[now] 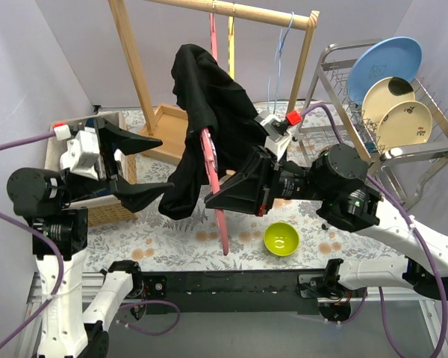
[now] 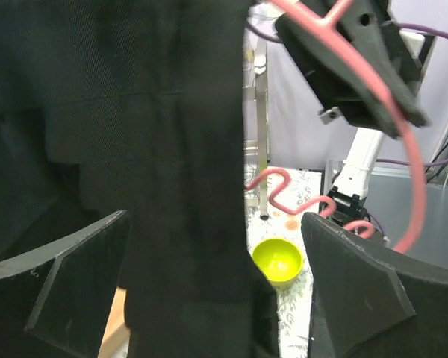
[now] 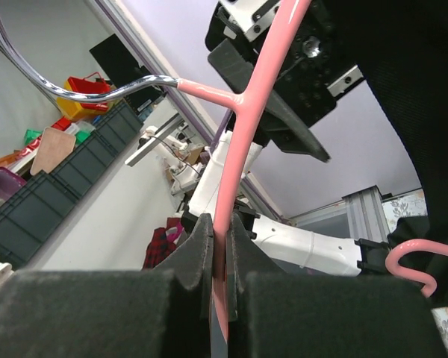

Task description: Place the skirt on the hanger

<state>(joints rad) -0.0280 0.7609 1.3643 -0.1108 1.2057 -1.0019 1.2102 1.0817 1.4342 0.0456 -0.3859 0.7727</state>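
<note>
**Black skirt draped on a gripped hanger**

Up close, right gripper [image 3: 220, 224] pinched tight on the bar of the pink plastic hanger [image 3: 243, 127], held mid-scene above the flowered table [image 1: 187, 242]. Black fabric skirt [image 1: 209, 112] draped over that hanger, sagging down its left side. Left gripper [image 1: 163, 164] spread wide, cloth hanging just beyond its fingertips, unclamped. Lime-green bowl [image 1: 281, 239] just right of the hanger's near end. Wooden clothes rack [image 1: 134, 67] far behind.
</note>
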